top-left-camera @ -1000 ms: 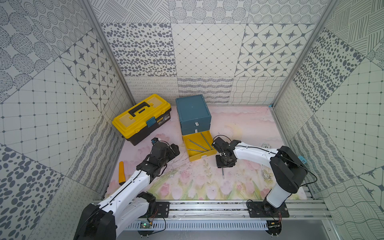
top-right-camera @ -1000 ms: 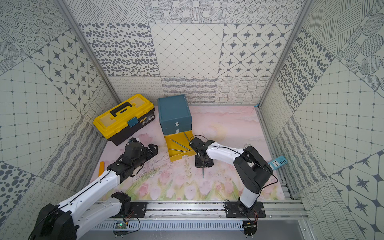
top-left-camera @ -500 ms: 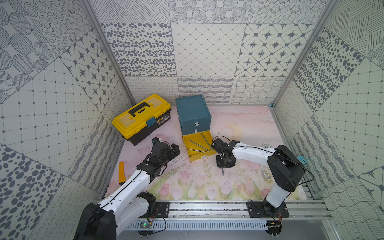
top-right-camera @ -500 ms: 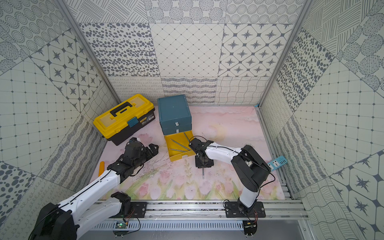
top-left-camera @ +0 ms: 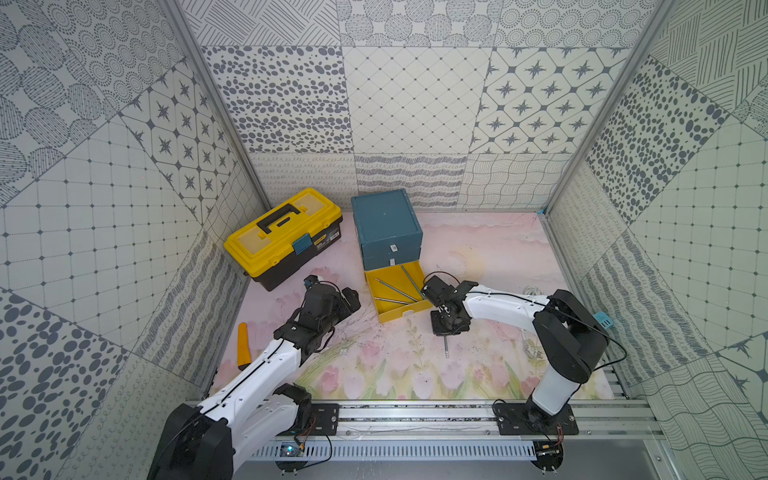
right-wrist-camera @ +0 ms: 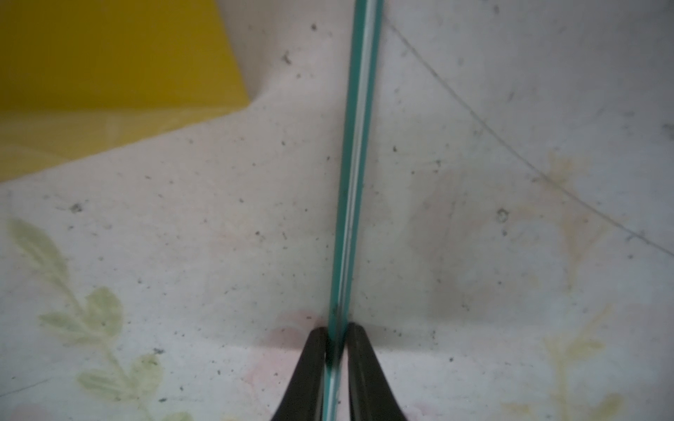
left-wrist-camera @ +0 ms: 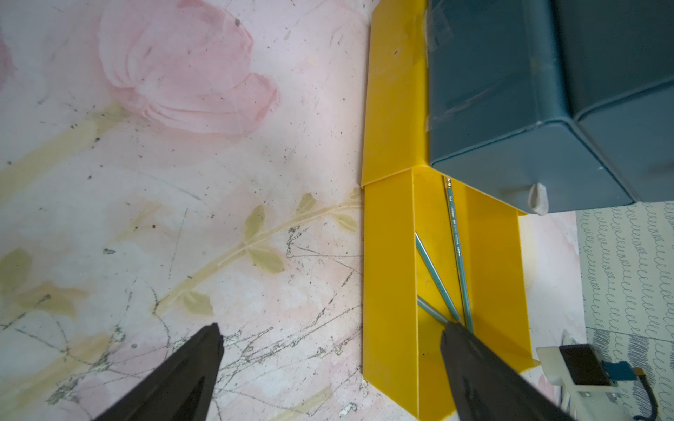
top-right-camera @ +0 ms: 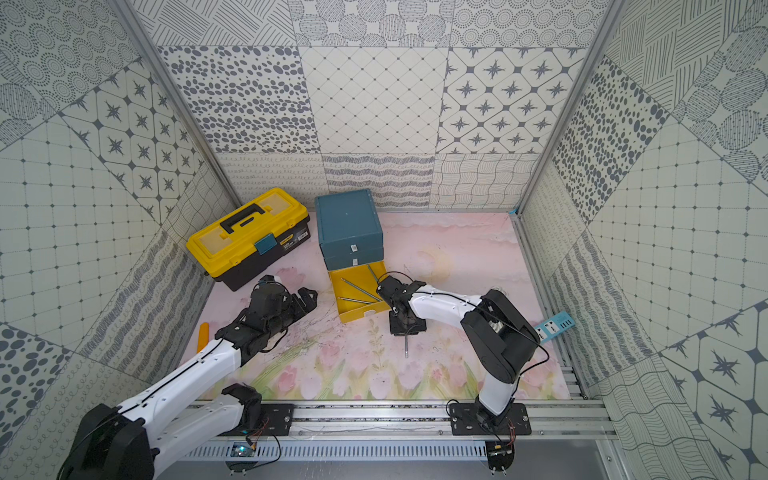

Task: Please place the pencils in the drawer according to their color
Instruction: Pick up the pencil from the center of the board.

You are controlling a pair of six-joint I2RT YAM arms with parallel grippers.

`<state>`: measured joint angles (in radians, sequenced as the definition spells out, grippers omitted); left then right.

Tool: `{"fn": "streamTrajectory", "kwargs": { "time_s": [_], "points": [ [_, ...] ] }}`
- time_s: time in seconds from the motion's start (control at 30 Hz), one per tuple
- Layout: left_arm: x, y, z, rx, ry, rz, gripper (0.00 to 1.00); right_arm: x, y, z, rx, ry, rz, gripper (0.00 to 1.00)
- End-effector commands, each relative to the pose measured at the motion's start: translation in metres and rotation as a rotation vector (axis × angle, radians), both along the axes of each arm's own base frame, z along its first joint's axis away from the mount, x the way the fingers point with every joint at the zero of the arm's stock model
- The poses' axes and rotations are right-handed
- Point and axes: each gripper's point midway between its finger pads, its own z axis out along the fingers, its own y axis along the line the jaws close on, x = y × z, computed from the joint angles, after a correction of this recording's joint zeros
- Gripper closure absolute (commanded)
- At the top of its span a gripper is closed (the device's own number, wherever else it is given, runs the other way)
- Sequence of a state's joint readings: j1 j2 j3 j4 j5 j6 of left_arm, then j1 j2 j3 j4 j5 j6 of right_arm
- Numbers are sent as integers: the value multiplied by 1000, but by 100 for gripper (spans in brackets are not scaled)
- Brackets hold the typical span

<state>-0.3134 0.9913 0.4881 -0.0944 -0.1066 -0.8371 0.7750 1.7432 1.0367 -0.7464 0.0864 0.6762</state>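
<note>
An orange object (top-left-camera: 242, 347) lay at the left edge of the tabletop (top-left-camera: 374, 365); behind it sat a yellow toolbox (top-left-camera: 282, 237), shut; the left end effector (left-wrist-camera: 330, 342) hung between the toolbox and the cabinet (top-left-camera: 384, 220), its fingers (left-wrist-camera: 204, 350) spread wide apart and holding nothing, facing the drawer (top-left-camera: 401, 312); the cabinet stood near the back wall with its two blue fronts closed, and its lowest, yellow drawer was pulled out toward the front; three pencils (top-left-camera: 395, 289) lay inside it, crossing one another near one end; just beside the drawer's front right corner the right end effector (right-wrist-camera: 337, 331) pointed down at the tabletop, fingers together and clamped on a teal pencil (right-wrist-camera: 355, 164), which ran out low along the tabletop, its other end showing in both top views toward the front rail; whether it was lifted clear of the surface could not be told; further right lay a white cable (top-left-camera: 534, 290), and a blue power strip (top-left-camera: 603, 320) sat against the right wall.
</note>
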Motion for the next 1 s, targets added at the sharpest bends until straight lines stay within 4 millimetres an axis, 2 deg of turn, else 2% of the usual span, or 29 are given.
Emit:
{"fn": "streamTrajectory", "kwargs": {
  "time_s": [0.0, 0.27, 0.5, 0.97],
  "points": [
    [5, -1, 4, -19, -26, 6, 1, -12, -5, -31, -38, 67, 8, 84],
    [5, -1, 3, -19, -20, 6, 1, -12, -7, -38, -40, 92, -10, 100],
    [6, 0, 3, -16, -23, 6, 1, -13, -9, -41, -48, 99, -13, 100],
    [7, -2, 4, -23, -23, 2, 1, 10, -20, -14, -24, 5, -22, 100]
  ]
}}
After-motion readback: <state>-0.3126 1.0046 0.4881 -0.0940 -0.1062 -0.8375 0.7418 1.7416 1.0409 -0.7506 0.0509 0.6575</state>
